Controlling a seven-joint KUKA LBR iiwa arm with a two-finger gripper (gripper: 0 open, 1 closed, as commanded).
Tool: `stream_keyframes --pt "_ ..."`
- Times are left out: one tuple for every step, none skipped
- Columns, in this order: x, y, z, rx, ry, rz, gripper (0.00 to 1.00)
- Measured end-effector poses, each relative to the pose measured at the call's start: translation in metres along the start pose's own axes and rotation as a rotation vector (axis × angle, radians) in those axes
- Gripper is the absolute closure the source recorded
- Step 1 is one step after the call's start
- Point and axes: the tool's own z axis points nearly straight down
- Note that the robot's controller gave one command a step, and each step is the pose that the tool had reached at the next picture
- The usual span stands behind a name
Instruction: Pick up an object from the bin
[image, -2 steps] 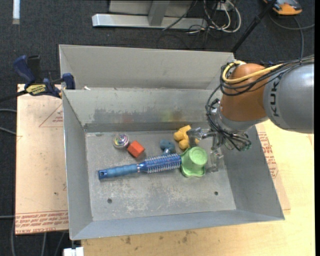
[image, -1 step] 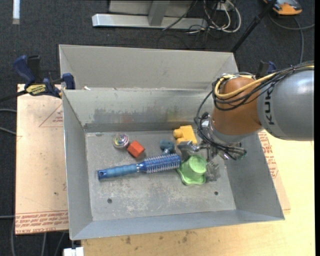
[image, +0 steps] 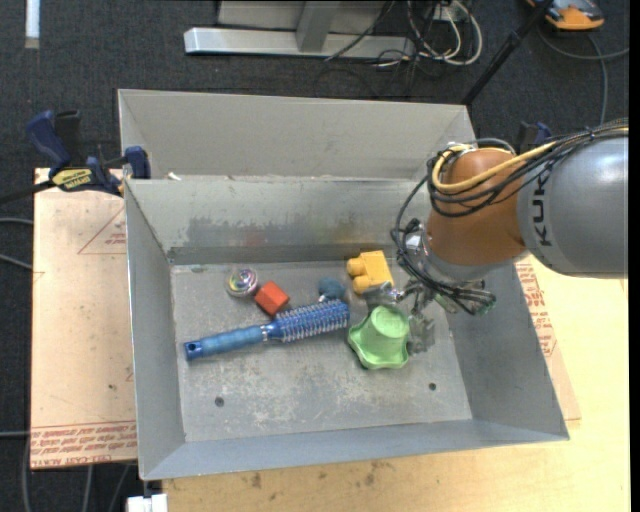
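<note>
1. Pincer (image: 418, 323): low at the right end of the grey metal bin (image: 150, 300), under the orange wrist cover (image: 478, 205). Whether it is open or closed cannot be told.
2. Light green plastic cup with a wavy rim (image: 378, 340): on the bin floor, right of centre, directly against the pincer's view-left side. Judged the likely pick.
3. Yellow plastic block (image: 368, 269): just behind the cup.
4. Blue plastic hairbrush (image: 270, 332): long axis across the floor, bristle head beside the cup.
5. Hidden: cup's right edge, behind the wrist and cables, so contact is unclear.
</note>
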Motion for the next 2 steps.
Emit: stream_keyframes --pt "-0.0097 -0.0165 -0.1316 -0.002 0.001 -0.010 1.00" --pt "-0.0082 -0.0148 -0.1262 -0.010 0.007 -0.010 0.00"
